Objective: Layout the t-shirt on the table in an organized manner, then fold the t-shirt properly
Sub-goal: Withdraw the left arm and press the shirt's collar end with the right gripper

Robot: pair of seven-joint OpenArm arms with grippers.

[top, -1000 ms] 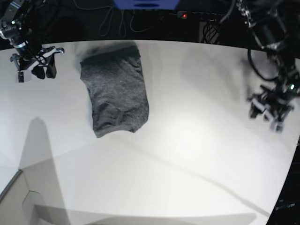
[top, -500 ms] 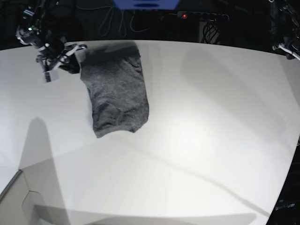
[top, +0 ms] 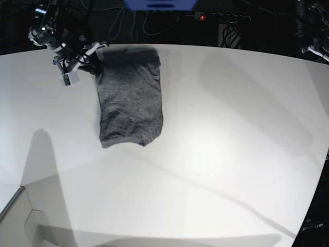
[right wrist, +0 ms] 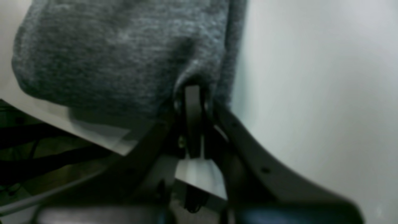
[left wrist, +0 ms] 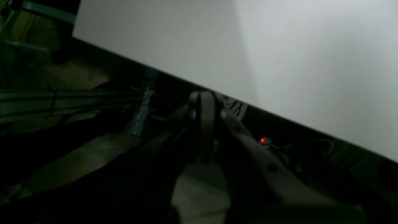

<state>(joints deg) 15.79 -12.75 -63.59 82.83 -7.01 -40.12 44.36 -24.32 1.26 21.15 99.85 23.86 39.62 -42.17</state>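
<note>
Pinching the t-shirt (top: 129, 98) at its far corner nearest the table's (top: 231, 154) back edge: right gripper (right wrist: 192, 93), jaws closed on a fold of grey fabric, arm reaching in low from beyond that edge. Left gripper (left wrist: 206, 99) closed on nothing, hanging off the table's far rim at the far right corner. No readable writing anywhere. Shirt folded into a narrow oblong on the table's far part. Since a second ago: right gripper moved onto the shirt and shut; shirt's top edge squared; left gripper withdrawn from over the table.
</note>
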